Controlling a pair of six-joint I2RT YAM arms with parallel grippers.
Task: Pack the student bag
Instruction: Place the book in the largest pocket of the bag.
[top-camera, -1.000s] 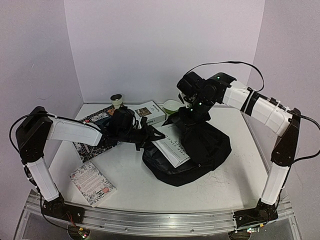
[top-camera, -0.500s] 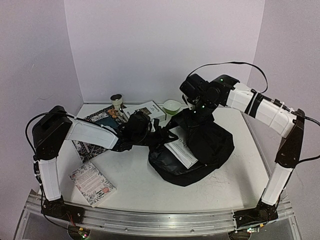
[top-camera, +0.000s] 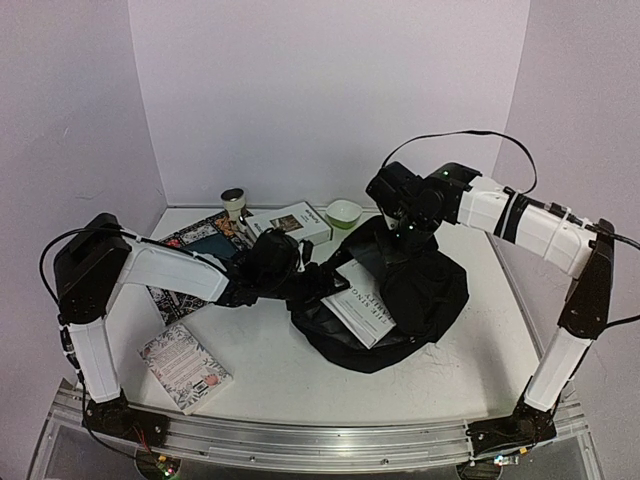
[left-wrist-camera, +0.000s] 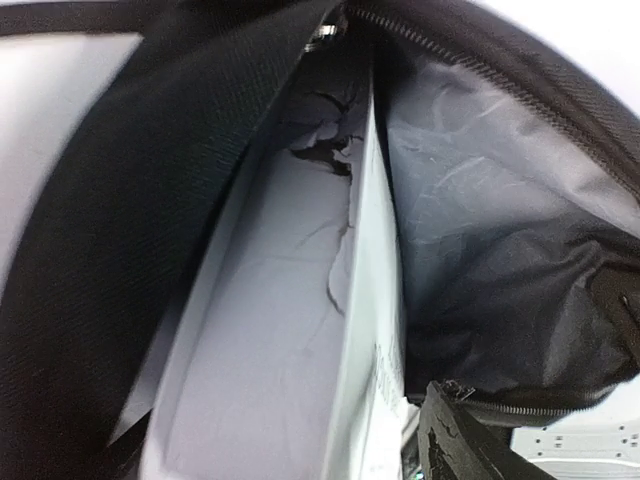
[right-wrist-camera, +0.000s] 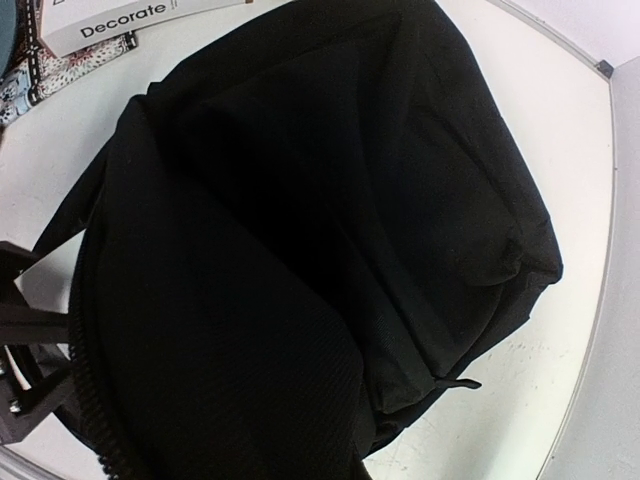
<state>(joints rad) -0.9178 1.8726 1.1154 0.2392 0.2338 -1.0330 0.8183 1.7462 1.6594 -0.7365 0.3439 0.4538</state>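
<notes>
Holding the black backpack (top-camera: 425, 290) open on the table (top-camera: 270, 375), right of centre: the right gripper (top-camera: 404, 238) is clenched on its raised top flap. A white book (top-camera: 358, 302) lies half inside the mouth, against grey lining. The left gripper (top-camera: 314, 284) sits at the opening just beside the book; released or clenched, I cannot tell.

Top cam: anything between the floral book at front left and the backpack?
Nothing. The top view shows only bare white table between the floral book and the student bag.
</notes>
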